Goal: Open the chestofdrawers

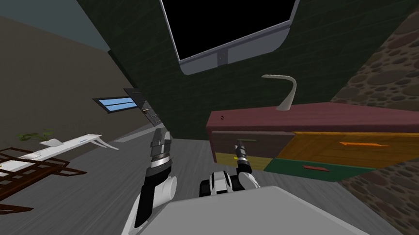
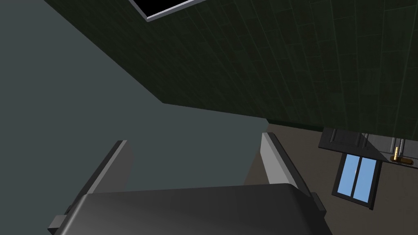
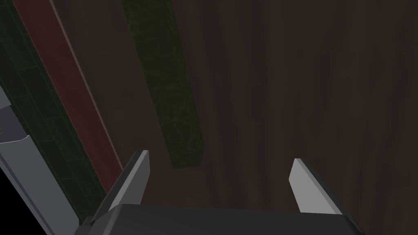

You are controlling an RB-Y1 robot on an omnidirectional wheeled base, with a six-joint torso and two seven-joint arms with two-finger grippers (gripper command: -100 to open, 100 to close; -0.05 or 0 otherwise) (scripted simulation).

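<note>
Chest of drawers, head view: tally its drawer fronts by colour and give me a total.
Dark brown drawer front: 1
Yellow drawer front: 1
Orange drawer front: 1
Green drawer front: 1
Total: 4

The room is rendered dim and evenly lit. The dark brown drawer front is sunk in gloom, its grain barely made out. A bright patch is given by the blue window. The green wall is splayed and slanted by the wide lens.
</note>
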